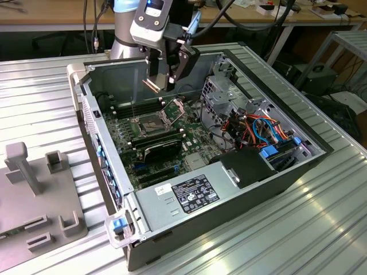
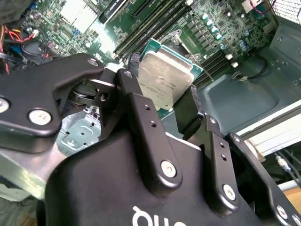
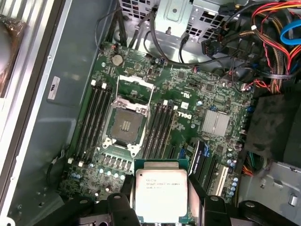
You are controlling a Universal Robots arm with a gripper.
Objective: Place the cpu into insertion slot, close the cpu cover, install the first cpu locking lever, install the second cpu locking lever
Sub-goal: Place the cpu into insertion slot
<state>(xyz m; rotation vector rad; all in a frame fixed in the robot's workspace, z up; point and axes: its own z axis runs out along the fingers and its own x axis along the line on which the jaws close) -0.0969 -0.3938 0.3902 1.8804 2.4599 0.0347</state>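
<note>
The open computer case (image 1: 241,220) holds the motherboard (image 3: 188,94), with the gripper (image 1: 162,86) hanging above it. The insertion slot (image 3: 126,126) lies bare between memory slots (image 3: 96,117), its cpu cover (image 3: 135,78) tipped up. The gripper's fingers clamp the cpu (image 3: 161,193) by opposite edges, apart from the slot.

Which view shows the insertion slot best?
The first wrist view: it looks nearly straight down into the open, empty insertion slot. The exterior view shows it at a slant. In the second wrist view the held cpu stands in front of that area.
</note>
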